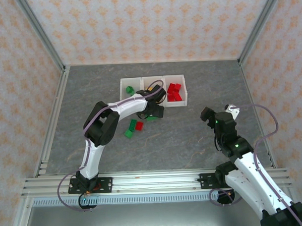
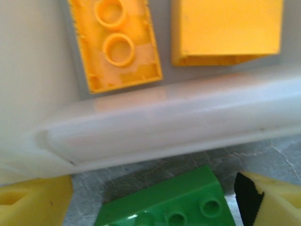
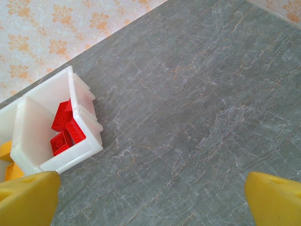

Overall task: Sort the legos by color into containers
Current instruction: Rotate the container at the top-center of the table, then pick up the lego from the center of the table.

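Three white bins [image 1: 140, 81] stand joined in a row at the back. The left bin holds a green lego [image 1: 130, 89] and the right bin holds red legos [image 1: 174, 91]. My left gripper [image 1: 153, 112] hovers at the middle bin's front wall, open. Between its fingers lies a green brick [image 2: 174, 205] on the table, just short of the bin rim [image 2: 164, 122]. Two orange-yellow bricks [image 2: 115, 42] lie inside that bin. My right gripper [image 3: 150, 202] is open over bare table, right of the bins; red bricks [image 3: 66, 129] show in the nearest bin.
Two green bricks [image 1: 133, 125] and one red brick [image 1: 139, 126] lie loose on the grey table in front of the left bin. Aluminium rails [image 1: 52, 121] frame the table, with patterned walls behind.
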{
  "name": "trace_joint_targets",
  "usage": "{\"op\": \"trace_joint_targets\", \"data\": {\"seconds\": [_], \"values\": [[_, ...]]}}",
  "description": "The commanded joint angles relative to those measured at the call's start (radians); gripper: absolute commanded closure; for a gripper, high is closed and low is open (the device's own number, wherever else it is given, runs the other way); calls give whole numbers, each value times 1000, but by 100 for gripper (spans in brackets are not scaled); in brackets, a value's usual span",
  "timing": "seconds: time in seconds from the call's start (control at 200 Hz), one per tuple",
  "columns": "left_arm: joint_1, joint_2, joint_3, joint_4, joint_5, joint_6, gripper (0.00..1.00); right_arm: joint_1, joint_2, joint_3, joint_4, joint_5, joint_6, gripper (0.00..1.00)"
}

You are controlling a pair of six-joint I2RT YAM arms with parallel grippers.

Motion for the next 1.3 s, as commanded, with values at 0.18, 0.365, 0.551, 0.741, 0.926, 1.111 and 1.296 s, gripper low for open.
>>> {"op": "trace_joint_targets", "data": {"seconds": [0.18, 0.365, 0.551, 0.741, 0.926, 1.111, 1.296], "values": [[-42, -7, -30, -31, 12, -39, 8, 2, -6, -8, 22, 16, -6, 0], [-41, -4, -50, -31, 7, -86, 14, 1, -6, -6, 21, 14, -4, 0], [-42, 3, -41, -25, 0, -85, 23, 2, -8, -4, 18, 13, -4, 0], [-41, -4, -29, -21, -1, -47, 34, 2, -9, -4, 19, 15, -4, 0], [-41, -12, -32, -24, 20, 11, 36, 1, -9, -6, 20, 16, -4, 0], [-41, -9, -22, -49, -3, 76, 36, 1, -9, -6, 18, 16, -3, 0], [-26, 6, 14, -81, -72, 103, 17, 2, -9, -3, 14, 16, -1, 0]]}}
